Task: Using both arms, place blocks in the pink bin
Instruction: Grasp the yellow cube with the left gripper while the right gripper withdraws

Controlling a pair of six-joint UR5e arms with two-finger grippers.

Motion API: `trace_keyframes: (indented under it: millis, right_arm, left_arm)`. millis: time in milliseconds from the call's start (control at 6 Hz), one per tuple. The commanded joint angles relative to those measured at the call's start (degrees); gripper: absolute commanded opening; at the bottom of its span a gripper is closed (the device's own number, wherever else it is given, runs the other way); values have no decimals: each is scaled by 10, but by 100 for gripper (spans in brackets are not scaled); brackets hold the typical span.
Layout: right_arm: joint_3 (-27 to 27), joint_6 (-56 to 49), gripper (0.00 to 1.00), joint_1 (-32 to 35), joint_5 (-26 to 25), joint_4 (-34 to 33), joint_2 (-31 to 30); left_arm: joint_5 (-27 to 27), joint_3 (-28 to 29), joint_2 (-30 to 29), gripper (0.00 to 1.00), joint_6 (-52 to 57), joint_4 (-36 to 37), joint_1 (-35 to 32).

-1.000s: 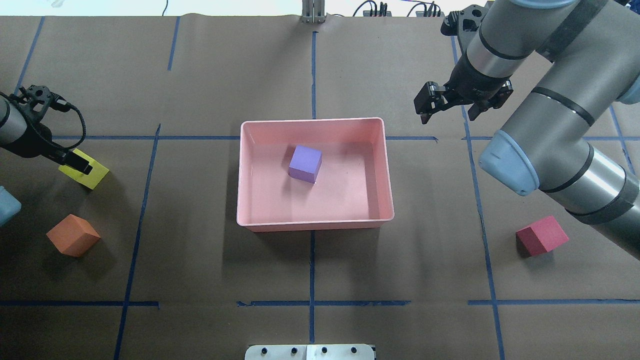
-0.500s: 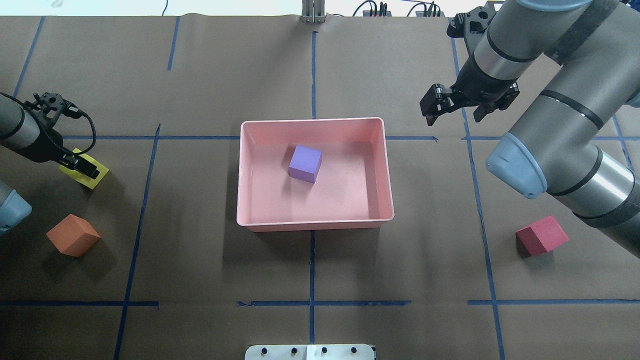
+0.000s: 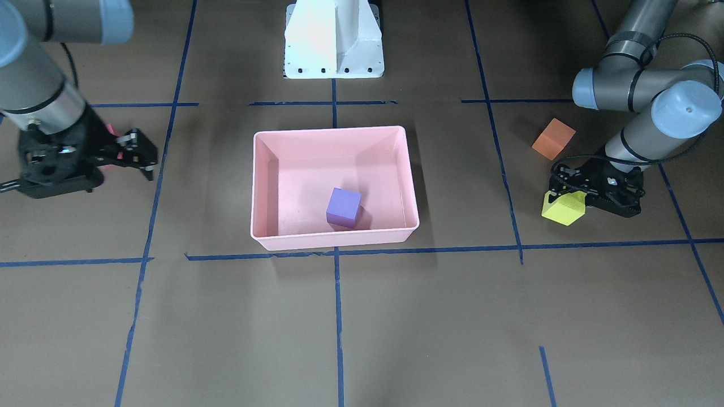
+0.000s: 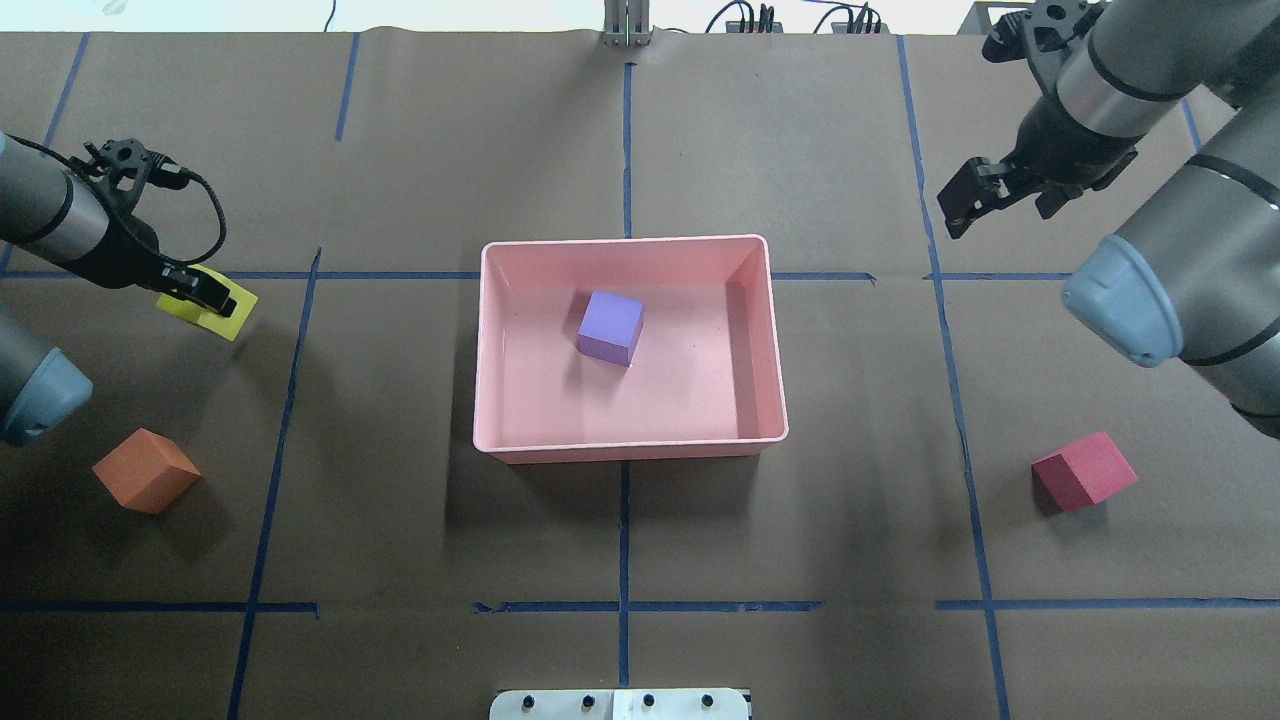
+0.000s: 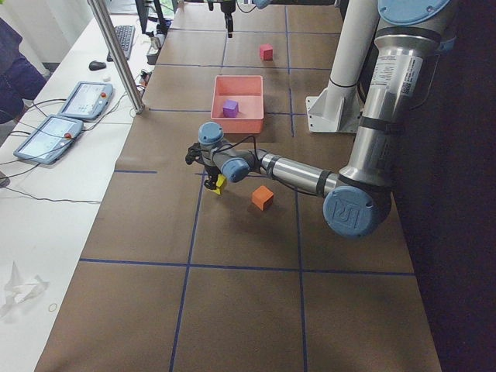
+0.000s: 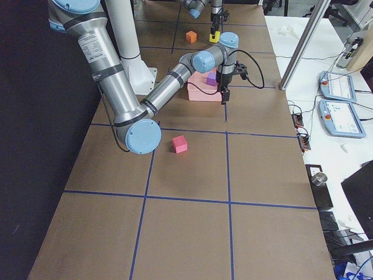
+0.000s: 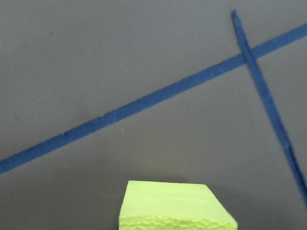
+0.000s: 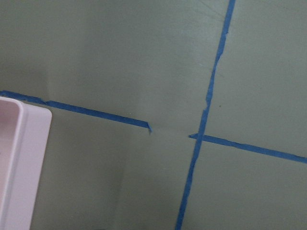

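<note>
My left gripper [image 4: 203, 293] is shut on the yellow-green block [image 4: 230, 308] and holds it just above the table, left of the pink bin [image 4: 630, 446]. The block also shows in the front view [image 3: 561, 210] and the left wrist view [image 7: 177, 206]. The purple block [image 4: 610, 326] lies inside the bin. The orange block [image 4: 146, 470] sits on the table near the left arm. The red block [image 4: 1085, 470] sits at the right. My right gripper [image 4: 1000, 208] is open and empty, high to the right of the bin's far corner [image 8: 24, 158].
The white pedestal [image 3: 334, 39] stands at the robot's side of the table. Blue tape lines [image 4: 625, 150] cross the brown table cover. In the front view the right gripper [image 3: 138, 155] hides most of the red block.
The left gripper has lifted the yellow-green block and carried it rightward and farther away. The right gripper has moved right and away from the bin.
</note>
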Motion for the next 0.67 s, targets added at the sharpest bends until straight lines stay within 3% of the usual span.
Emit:
trace_keyframes:
  millis: [0, 167, 333, 500]
  right_arm:
    - [55, -134, 100, 57, 24, 2, -116]
    - [88, -156, 100, 59, 22, 7, -166]
    - [105, -157, 100, 59, 23, 76, -235]
    - [110, -151, 100, 59, 30, 145, -293]
  left_arm:
    - [4, -40, -84, 23, -128, 75, 1]
    - [11, -85, -148, 24, -177, 189, 4]
    - [42, -125, -198, 25, -248, 271, 58]
    - [90, -129, -251, 25, -313, 307, 114]
